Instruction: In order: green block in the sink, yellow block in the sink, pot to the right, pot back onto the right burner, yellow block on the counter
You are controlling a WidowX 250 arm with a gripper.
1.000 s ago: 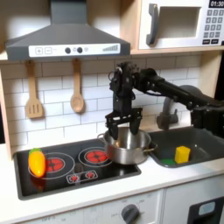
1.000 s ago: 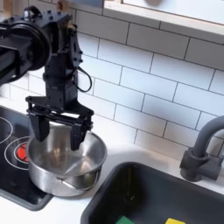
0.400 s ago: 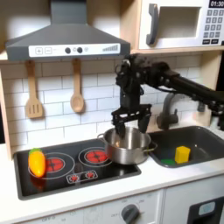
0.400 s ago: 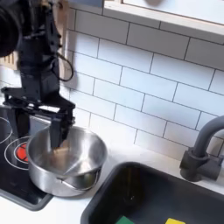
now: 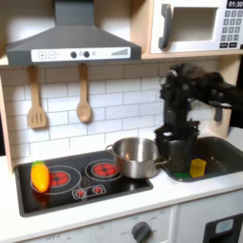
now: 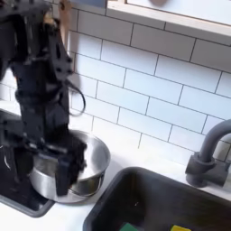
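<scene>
The steel pot (image 5: pixel 136 157) (image 6: pixel 88 161) stands at the right edge of the black cooktop (image 5: pixel 81 180), beside the right burner (image 5: pixel 102 170). My gripper (image 5: pixel 177 154) (image 6: pixel 43 171) is open and empty, fingers pointing down. In the first exterior view it hangs just right of the pot, over the left end of the sink (image 5: pixel 216 154). In the second exterior view it is blurred in front of the pot. The yellow block (image 5: pixel 197 167) (image 6: pixel 181 229) lies in the sink (image 6: pixel 153 194). The green block (image 6: pixel 129 227) lies in the basin next to it. The cream counter (image 5: pixel 114 204) surrounds the cooktop and sink.
An orange oval toy (image 5: pixel 39 176) sits on the left burner. The dark faucet (image 6: pixel 211 153) rises behind the sink. A spatula (image 5: pixel 36 100) and a wooden spoon (image 5: pixel 84 95) hang on the tiled wall. A hood (image 5: pixel 71 38) and a microwave (image 5: pixel 199 26) are overhead.
The arm left its place above the pot and swung to the first exterior view's right, toward the sink, still open. The pot stayed put.
</scene>
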